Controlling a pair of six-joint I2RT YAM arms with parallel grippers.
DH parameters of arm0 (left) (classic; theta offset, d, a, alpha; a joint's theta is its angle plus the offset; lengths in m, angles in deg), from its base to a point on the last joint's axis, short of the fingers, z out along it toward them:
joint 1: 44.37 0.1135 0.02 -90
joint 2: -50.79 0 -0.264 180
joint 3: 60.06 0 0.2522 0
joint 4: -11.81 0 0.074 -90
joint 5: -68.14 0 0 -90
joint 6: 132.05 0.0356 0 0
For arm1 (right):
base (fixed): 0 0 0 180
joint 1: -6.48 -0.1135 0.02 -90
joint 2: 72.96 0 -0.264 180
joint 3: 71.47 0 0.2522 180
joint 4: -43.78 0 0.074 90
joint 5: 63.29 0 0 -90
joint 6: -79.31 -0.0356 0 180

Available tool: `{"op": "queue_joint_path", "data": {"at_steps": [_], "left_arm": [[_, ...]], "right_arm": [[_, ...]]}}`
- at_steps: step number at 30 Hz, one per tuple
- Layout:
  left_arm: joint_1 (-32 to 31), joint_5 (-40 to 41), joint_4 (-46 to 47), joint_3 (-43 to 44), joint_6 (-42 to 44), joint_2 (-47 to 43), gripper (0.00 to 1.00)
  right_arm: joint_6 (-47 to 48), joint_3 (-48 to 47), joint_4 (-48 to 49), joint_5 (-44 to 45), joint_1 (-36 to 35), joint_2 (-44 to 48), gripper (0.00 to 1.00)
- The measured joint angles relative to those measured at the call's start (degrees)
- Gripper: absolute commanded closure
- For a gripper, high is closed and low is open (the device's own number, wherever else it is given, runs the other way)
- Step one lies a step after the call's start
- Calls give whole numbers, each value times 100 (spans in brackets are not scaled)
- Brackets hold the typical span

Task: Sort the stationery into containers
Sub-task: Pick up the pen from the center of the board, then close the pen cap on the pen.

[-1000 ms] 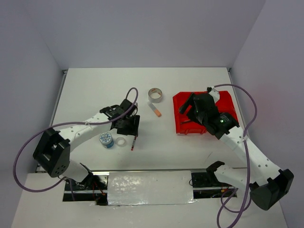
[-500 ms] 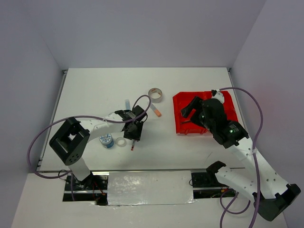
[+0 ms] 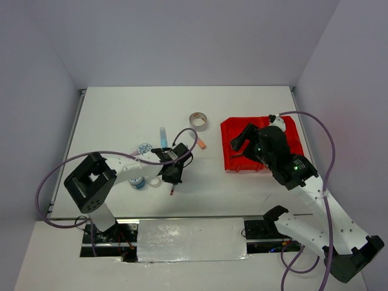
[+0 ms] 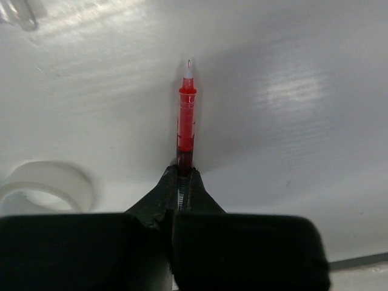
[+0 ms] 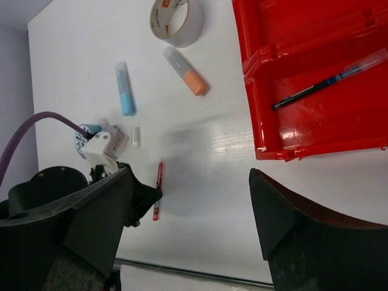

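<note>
My left gripper (image 3: 171, 176) is shut on the middle of the thin red pen (image 4: 186, 121), low over the table. The pen's tip points away from the jaws. The small clear tape ring (image 4: 42, 189) lies just to its left. Further back are the light-blue marker (image 3: 163, 133), orange marker (image 3: 200, 143) and grey tape roll (image 3: 197, 120). One blue-white tape roll (image 3: 145, 147) lies behind my left arm. The other (image 3: 136, 182) is half hidden beside it. My right gripper (image 5: 205, 185) is open and empty at the left edge of the red bin tray (image 3: 285, 130). The blue pen (image 5: 327, 82) lies in one compartment.
The left arm's purple cable (image 3: 66, 167) loops over the table's left part. Grey walls (image 3: 36, 91) close the table on three sides. A metal rail (image 3: 188, 239) runs along the near edge between the arm bases.
My left gripper has slid toward the near edge along the red pen and shut on it. That uncovered a blue-white roll and the light-blue marker. The right arm first shifted and has since held still.
</note>
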Motion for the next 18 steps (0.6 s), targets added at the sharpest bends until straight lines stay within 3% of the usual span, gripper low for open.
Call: {"op": "queue_joint_path", "data": {"at_steps": [3, 6, 10, 14, 18], "left_arm": [[-146, -63, -116, -42, -96, -129, 100], [-278, -9, -848, 160, -208, -503, 100], [-142, 651, -2164, 1742, -354, -1335, 100], [612, 1482, -2874, 3628, -476, -2100, 100], [1587, 2063, -3598, 4094, -503, -2929, 100]], "right_arm": [[7, 0, 2, -63, 35, 0, 16], [0, 0, 42, -151, 90, -28, 18], [-136, 0, 341, -136, -107, -433, 19], [-201, -337, 660, -164, -815, -1685, 20], [-212, -1755, 706, -107, -1384, -3910, 23]]}}
